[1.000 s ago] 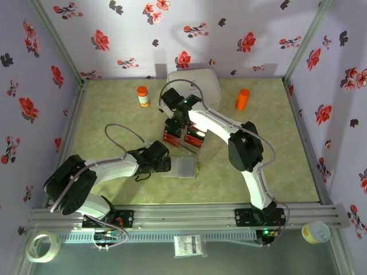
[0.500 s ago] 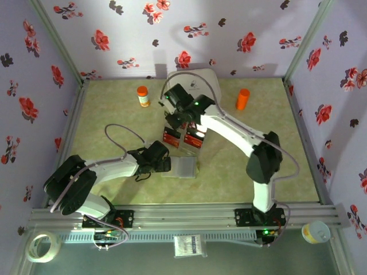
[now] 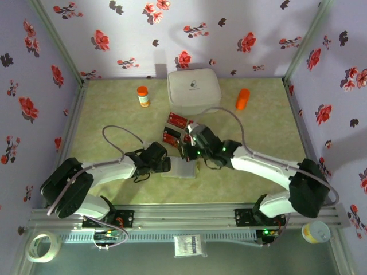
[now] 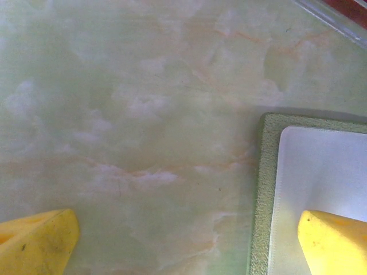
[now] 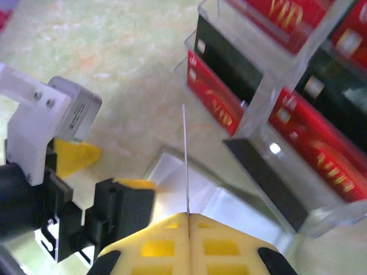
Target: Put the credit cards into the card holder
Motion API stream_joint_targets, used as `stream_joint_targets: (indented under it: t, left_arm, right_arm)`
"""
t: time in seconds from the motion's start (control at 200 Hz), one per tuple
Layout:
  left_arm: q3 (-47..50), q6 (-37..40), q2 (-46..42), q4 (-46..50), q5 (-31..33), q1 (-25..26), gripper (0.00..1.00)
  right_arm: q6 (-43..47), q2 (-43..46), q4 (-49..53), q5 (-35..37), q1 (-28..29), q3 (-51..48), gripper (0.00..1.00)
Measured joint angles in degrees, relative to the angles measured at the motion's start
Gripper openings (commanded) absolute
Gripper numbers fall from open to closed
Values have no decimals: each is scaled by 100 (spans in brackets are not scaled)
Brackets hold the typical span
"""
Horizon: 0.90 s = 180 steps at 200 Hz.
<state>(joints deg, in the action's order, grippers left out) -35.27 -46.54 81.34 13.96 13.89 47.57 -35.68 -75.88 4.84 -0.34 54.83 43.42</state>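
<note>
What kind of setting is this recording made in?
Likely a staged robot test cell, not a real room: floral-papered walls box in a marbled green table, with an aluminium rail along the near edge.

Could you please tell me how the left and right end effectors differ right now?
The left end effector is open wide; the right end effector is shut. The left holds nothing, with one fingertip over the pale inside of the card holder and the other over bare table; the right pinches a thin card, seen edge-on. Both have yellow fingers and sit at the holder.
</note>
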Motion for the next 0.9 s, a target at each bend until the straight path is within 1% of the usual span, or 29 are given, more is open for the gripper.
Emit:
stream_joint_targets:
  t: [0.11,0.26,0.395,0.535,0.64,0.9]
  left_arm:
    - [50,-17,-42,-48,0,0,100]
    - [76,-81,-74,-79,2,2,100]
    - [83,-118,-74,-92,2,7,100]
    - [83,-120,-74,-92,4,26,100]
    - [85,-120,-74,-92,15,35,100]
    - [105,-125,-74,-118,48,55,100]
  right_arm:
    - [-721,87,-767,289,382,-684,0]
    - [-1510,90,-1698,907,914,-1368,0]
    - [-2017,111,-2264,1388,1134,-1768,0]
    - [-2304,223,-2398,1801,1145,-1915,0]
    - [-2347,339,-2398,1945,1088,-1915,0]
    - [-2323,367,-2391,1873,485,-1915,0]
